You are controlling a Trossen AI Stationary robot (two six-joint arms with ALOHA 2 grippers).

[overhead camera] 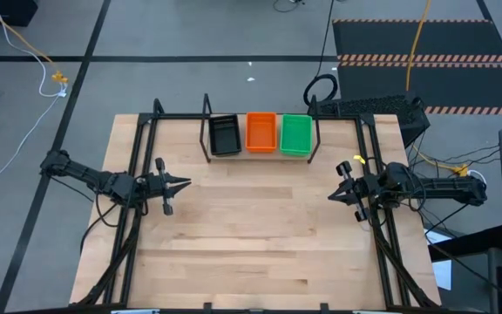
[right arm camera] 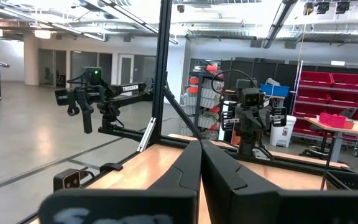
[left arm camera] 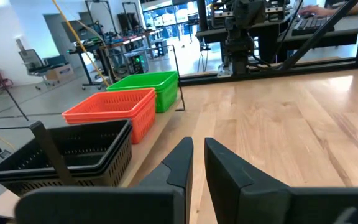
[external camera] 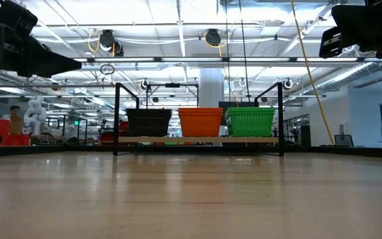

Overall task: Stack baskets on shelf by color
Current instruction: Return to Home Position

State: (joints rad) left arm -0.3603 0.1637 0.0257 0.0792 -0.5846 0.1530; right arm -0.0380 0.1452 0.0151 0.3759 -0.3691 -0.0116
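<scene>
Left gripper [overhead camera: 184, 183] sits left of centre in the high view, fingers slightly apart, pointing in over the table [overhead camera: 251, 235]. Right gripper [overhead camera: 331, 197] mirrors it right of centre, tips drawn to a point. Wide bare wood lies between them and runs down to the bottom edge. At upper centre, by the table's far edge, the shelf [overhead camera: 205, 131] carries black baskets [overhead camera: 225, 135], orange baskets [overhead camera: 261, 133] and green baskets [overhead camera: 295, 135] side by side, filling it post to post.

Low view: both arms hang in the upper corners, well above the wood. The three colours stand in a row at centre frame, clear tabletop in front.

Left wrist view: fingers [left arm camera: 179, 165] leave only a thin slit; the black rims, nested, are nearest.

Right wrist view: fingers [right arm camera: 188, 165] touching.
</scene>
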